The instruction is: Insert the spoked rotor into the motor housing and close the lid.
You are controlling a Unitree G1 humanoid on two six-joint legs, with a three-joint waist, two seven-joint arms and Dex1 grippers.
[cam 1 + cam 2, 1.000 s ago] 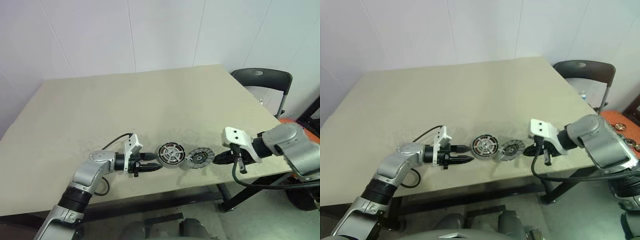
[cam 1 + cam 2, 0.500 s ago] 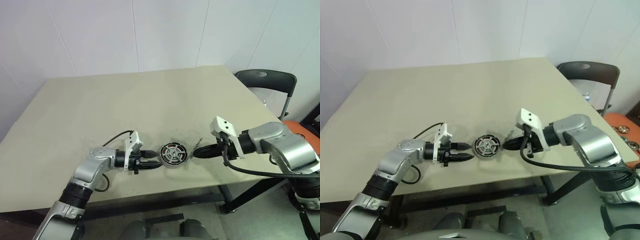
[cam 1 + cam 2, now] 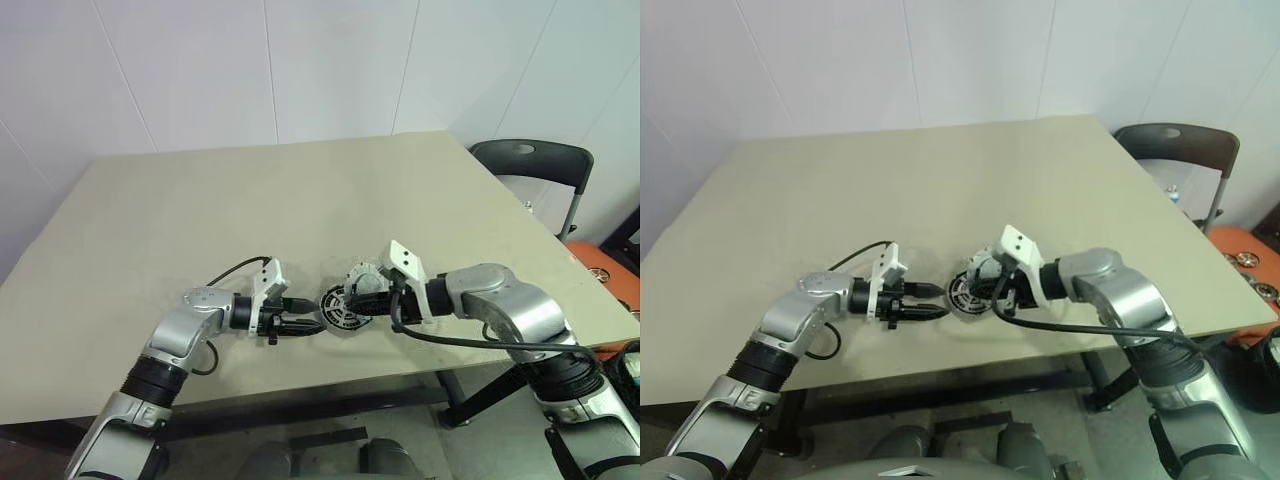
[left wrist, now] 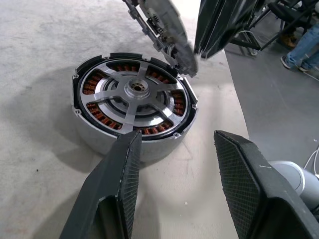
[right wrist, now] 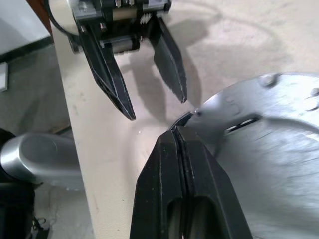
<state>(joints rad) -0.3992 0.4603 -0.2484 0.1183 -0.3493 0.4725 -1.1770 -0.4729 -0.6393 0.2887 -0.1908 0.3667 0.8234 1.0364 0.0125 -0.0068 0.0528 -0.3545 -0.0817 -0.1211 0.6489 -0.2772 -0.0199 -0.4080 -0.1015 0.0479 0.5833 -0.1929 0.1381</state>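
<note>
Now you have the motor housing [image 3: 341, 308] near the desk's [image 3: 200, 210] front edge, between both arms, with the spoked rotor [image 4: 134, 93] seated inside over the copper windings. Your left tool [image 3: 303, 325] sits just left of the housing, fingers spread and empty. Your right tool [image 5: 185, 149] is pinched closed, its tips gripping the lid [image 3: 362, 279], which hangs tilted over the housing's back right edge.

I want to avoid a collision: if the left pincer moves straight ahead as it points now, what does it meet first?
Probably the motor housing: it lies just ahead of the open left pincer, roughly centred between its fingers, with the tilted lid behind.
</note>
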